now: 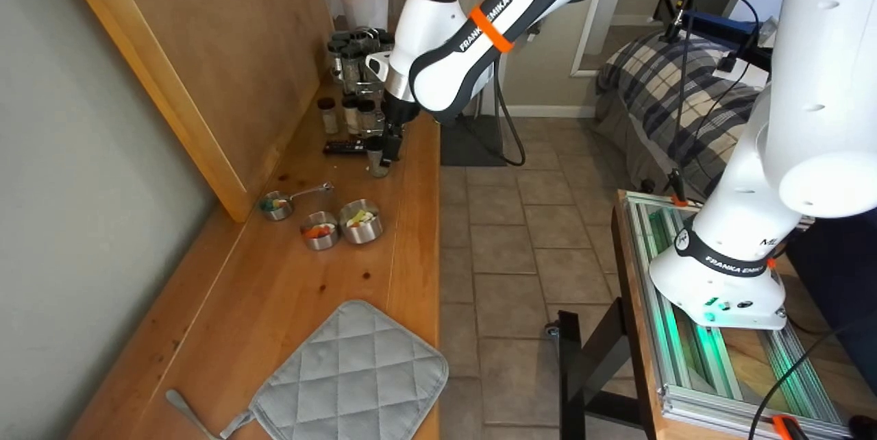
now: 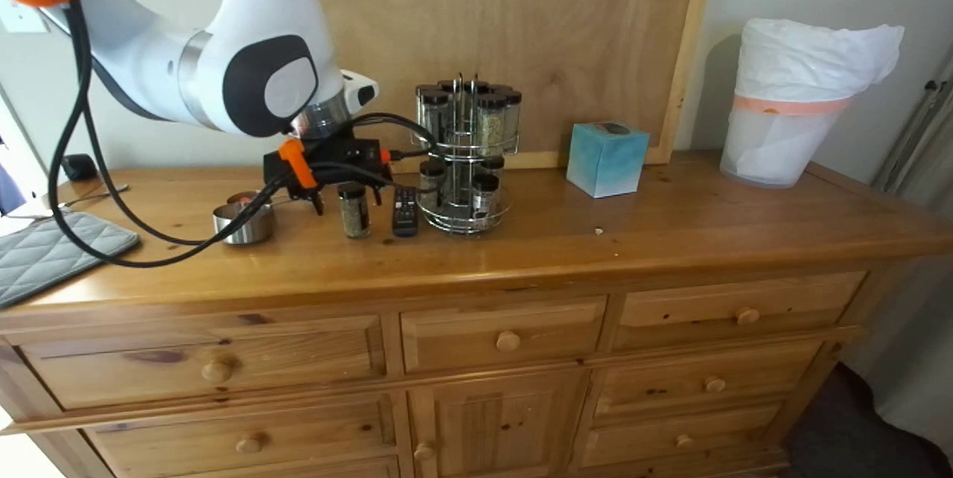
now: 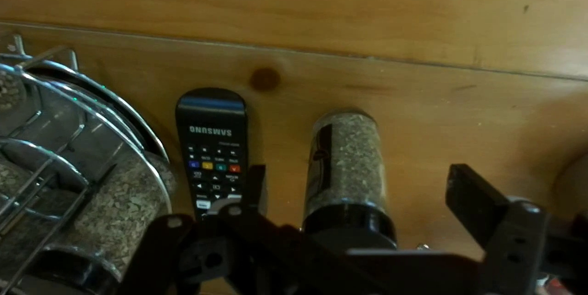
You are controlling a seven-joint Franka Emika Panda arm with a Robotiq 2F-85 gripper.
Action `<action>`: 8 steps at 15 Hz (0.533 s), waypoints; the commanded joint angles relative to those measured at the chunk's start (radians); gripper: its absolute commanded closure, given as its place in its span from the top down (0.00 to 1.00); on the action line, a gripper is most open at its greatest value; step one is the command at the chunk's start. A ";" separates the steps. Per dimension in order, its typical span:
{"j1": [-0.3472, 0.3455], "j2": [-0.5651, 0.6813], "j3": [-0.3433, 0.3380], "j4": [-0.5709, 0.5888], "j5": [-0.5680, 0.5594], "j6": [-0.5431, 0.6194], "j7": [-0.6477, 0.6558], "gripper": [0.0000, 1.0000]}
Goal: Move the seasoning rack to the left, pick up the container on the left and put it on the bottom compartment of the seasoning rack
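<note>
The seasoning rack (image 2: 463,226) is a two-tier round wire stand with black-lidded jars in both tiers. It also shows in an exterior view (image 1: 371,88) and at the left of the wrist view (image 3: 143,159). A single seasoning jar (image 2: 355,214) with a black lid stands upright on the dresser top, left of the rack in that view. In the wrist view the jar (image 3: 351,161) is between the open fingers of my gripper (image 3: 357,171), with a gap on both sides. The gripper (image 2: 348,202) points down around the jar. Its fingers partly hide the jar (image 1: 377,167).
A black remote (image 3: 212,148) lies between rack and jar. Metal measuring cups (image 1: 361,222) with coloured bits and a grey pot holder (image 1: 353,371) lie on the dresser. A blue tissue box (image 2: 607,161) and a white-lined bin (image 2: 782,135) stand beyond the rack. A wooden board (image 2: 551,46) stands behind.
</note>
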 commanded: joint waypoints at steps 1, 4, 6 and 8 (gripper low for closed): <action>-0.023 0.019 0.038 -0.056 0.034 0.175 0.047 1.00; -0.036 0.035 0.062 -0.105 0.074 0.319 0.057 1.00; -0.032 0.047 0.061 -0.134 0.081 0.422 0.076 1.00; -0.034 0.056 0.064 -0.157 0.077 0.496 0.089 1.00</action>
